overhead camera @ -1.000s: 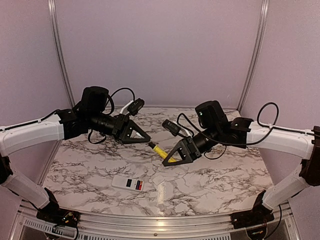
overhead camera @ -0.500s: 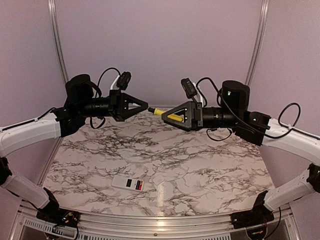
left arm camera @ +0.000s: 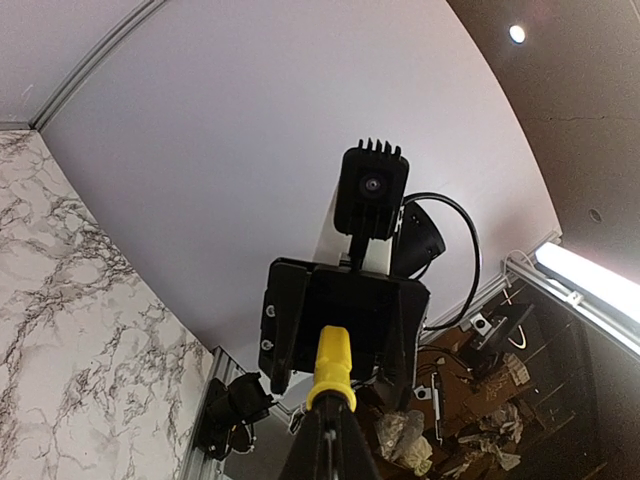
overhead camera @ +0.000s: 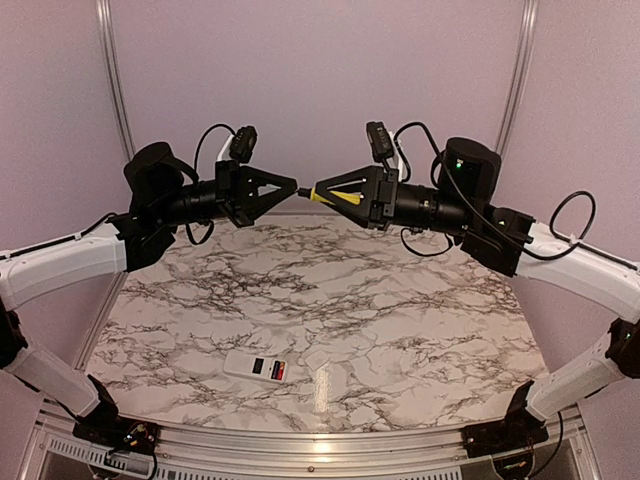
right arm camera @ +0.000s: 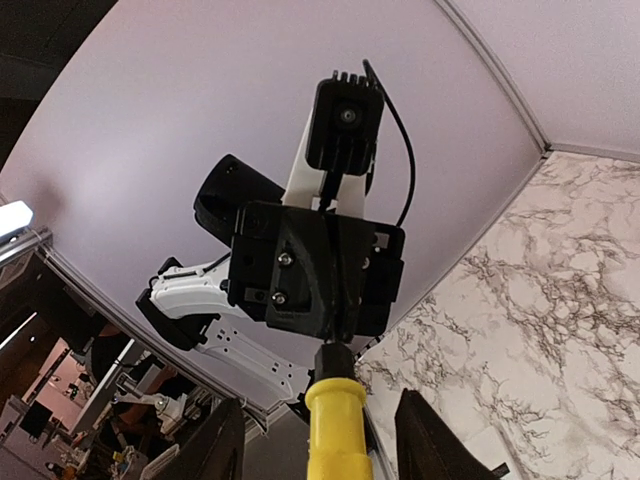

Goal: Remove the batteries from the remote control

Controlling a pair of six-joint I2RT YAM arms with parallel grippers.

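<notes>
The white remote control [overhead camera: 258, 367] lies face up near the front of the marble table, its red panel at its right end. No batteries show in any view. Both grippers are raised high above the back of the table, tip to tip. My left gripper [overhead camera: 296, 186] [left arm camera: 335, 420] is shut on the dark front end of the yellow-handled screwdriver [overhead camera: 335, 195] [left arm camera: 333, 362]. My right gripper [overhead camera: 320, 190] [right arm camera: 318, 400] is open, and the yellow handle [right arm camera: 336, 425] sits between its spread fingers [right arm camera: 225, 435] without touching them.
A small squarish white cover piece [overhead camera: 318, 358] lies just right of the remote. Purple walls with metal corner posts [overhead camera: 112, 90] close in the back and sides. Both arm bases stand at the front corners.
Both arms rose from well above the table to high at the back. The left gripper carried the screwdriver up by its front end, and the right gripper stayed open around its handle.
</notes>
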